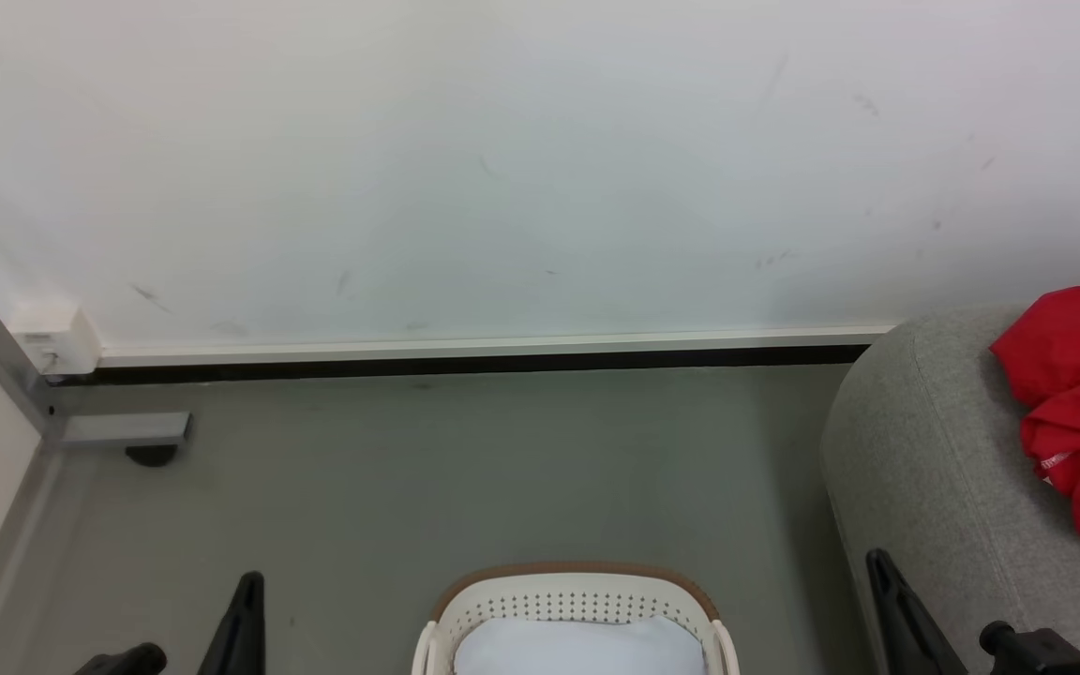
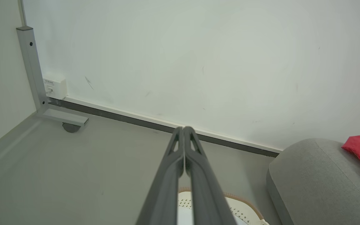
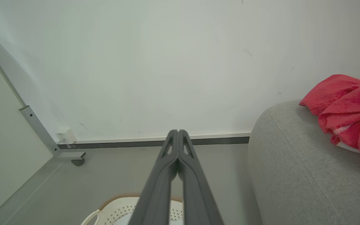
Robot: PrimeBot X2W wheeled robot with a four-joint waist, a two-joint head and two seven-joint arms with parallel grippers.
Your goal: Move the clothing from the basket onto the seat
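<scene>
The clothing (image 1: 1079, 412) lies bunched at the right edge of the head view, a red heap on the seat (image 1: 924, 487) near its rounded corner. The basket (image 1: 577, 595) stands on the floor (image 1: 409, 487) at bottom centre, left of the seat, with a pale pad (image 1: 577, 649) inside. The left pincer (image 2: 183, 128) and the right pincer (image 3: 177, 131) are both clenched on nothing, fingers pressed together and pointing toward the white wall (image 1: 540, 169).

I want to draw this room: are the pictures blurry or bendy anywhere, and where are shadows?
Head view: sharp, even light, faint shadow on the floor beside the light-grey fabric sofa. Left wrist view: the left gripper looms huge, the white skirting board slants. Right wrist view: the bright red fluffy clothing looks crisp, no glare.
</scene>
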